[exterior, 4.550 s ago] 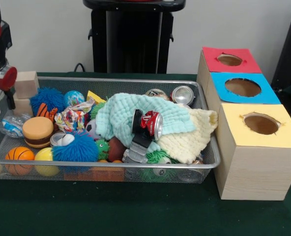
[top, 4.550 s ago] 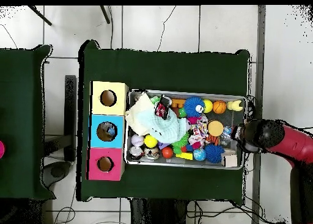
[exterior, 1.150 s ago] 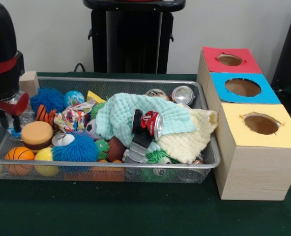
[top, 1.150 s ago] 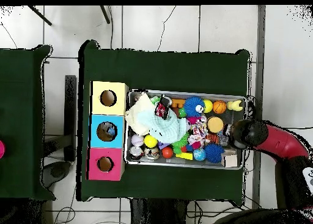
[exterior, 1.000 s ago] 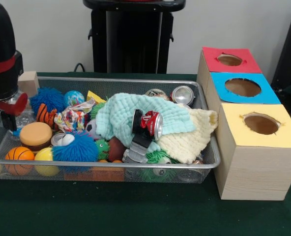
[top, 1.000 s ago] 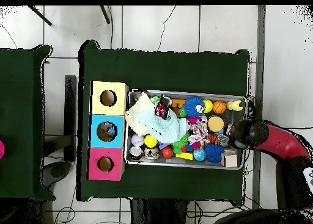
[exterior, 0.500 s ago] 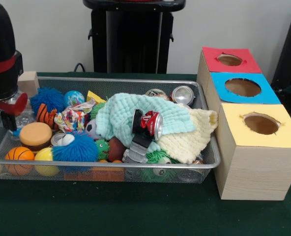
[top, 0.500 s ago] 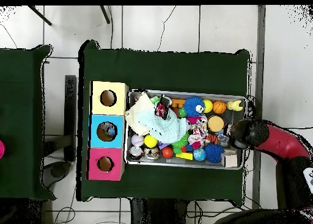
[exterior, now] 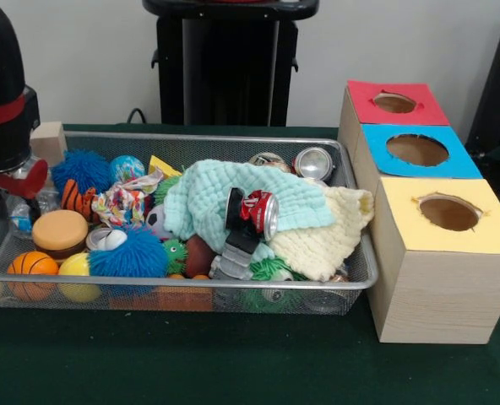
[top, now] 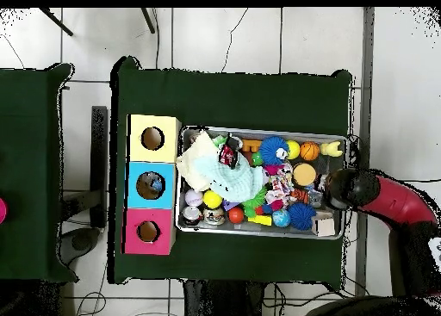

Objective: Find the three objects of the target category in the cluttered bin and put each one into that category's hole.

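Note:
The wire mesh bin [exterior: 233,285] holds a heap of toys, cloths and cans; it also shows in the overhead view [top: 258,232]. The blue-topped hole [exterior: 417,149] is in the middle box of three to the bin's right, and in the overhead view [top: 151,185] something silvery shows inside it. My gripper [exterior: 5,201] hangs low at the bin's left end, beside a crumpled clear bottle [exterior: 24,215] and a burger toy [exterior: 60,230]. In the overhead view the gripper [top: 331,192] is at the bin's right end. A red can [exterior: 261,211] lies on a mint cloth [exterior: 212,198]. Two silver cans [exterior: 315,162] lie at the back right.
The red-topped box [exterior: 394,103] and the yellow-topped box [exterior: 447,213] flank the blue one. Balls, blue fuzzy toys [exterior: 127,253] and a wooden block [exterior: 49,139] crowd the bin's left half. A cream cloth [exterior: 330,232] drapes over the right rim. A black pedestal [exterior: 225,67] stands behind.
Over the last seconds the arm has moved in over the bin's left end and come down. In the last half second it has barely moved; the bottle has shifted slightly.

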### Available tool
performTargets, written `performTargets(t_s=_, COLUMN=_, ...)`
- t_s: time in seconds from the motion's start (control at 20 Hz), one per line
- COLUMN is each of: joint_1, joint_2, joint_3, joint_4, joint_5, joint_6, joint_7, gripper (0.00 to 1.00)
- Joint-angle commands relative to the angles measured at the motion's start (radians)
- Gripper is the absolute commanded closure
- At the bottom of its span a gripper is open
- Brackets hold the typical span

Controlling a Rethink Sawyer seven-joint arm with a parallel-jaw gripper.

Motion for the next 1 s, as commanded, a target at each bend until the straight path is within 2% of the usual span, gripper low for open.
performTargets(t_s=0.05, joint_1=-0.032, joint_2=0.023, joint_3=0.078, joint_4=0.009, joint_5=0.003, joint_6=0.001, joint_7=-0.063, gripper=0.00)
performTargets(t_s=0.4, joint_1=-0.072, joint_2=0.031, joint_3=0.128, joint_4=0.029, joint_5=0.006, joint_6=-0.014, joint_7=-0.105, gripper=0.00)
performTargets(t_s=0.5, joint_1=-0.130, joint_2=0.050, joint_3=0.191, joint_4=0.060, joint_5=0.035, joint_6=-0.021, joint_7=-0.147, gripper=0.00)
performTargets(t_s=0.7, joint_1=-0.296, joint_2=0.138, joint_3=0.385, joint_4=0.118, joint_5=0.134, joint_6=0.034, joint_7=-0.276, gripper=0.00)
performTargets(t_s=0.8, joint_1=-0.345, joint_2=0.171, joint_3=0.447, joint_4=0.131, joint_5=0.162, joint_6=0.097, joint_7=-0.326, gripper=0.00)
performTargets(t_s=0.95, joint_1=-0.400, joint_2=0.204, joint_3=0.519, joint_4=0.147, joint_5=0.180, joint_6=0.145, joint_7=-0.374, gripper=0.00)
performTargets(t_s=1.0, joint_1=-0.425, joint_2=0.221, joint_3=0.551, joint_4=0.154, joint_5=0.180, joint_6=0.134, joint_7=-0.396, gripper=0.00)
